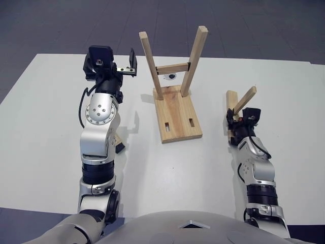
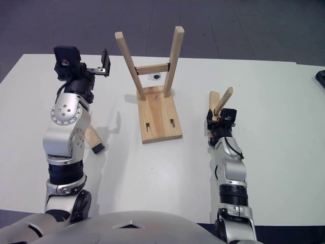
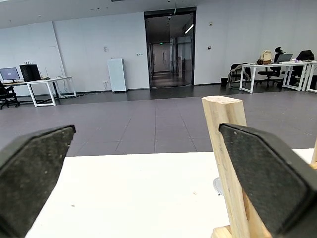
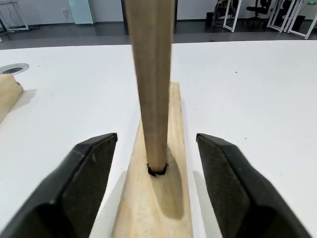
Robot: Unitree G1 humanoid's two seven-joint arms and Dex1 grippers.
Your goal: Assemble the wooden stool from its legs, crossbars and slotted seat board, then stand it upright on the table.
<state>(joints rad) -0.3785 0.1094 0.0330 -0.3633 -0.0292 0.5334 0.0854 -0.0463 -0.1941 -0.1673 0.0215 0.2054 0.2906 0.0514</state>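
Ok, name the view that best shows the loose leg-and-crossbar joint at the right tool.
The right wrist view: the pale wooden crossbar is plugged into the flat wooden leg, close up between the open fingers of the right tool. The eye views show that piece small, partly behind the tool.

We see a plain white table [image 1: 61, 127] over a dark grey tiled floor [image 1: 76, 25]. The seat board [image 1: 177, 119] is pale wood with a faint lengthwise grain and two dark slots. Its legs [image 1: 150, 63] and crossbar [image 1: 172, 68] are the same pale wood. The left gripper [image 3: 148, 134] and right gripper [image 4: 156, 139] have black, finely speckled pads [image 4: 89, 173]. The stick [image 4: 148, 74] is a darker tan.
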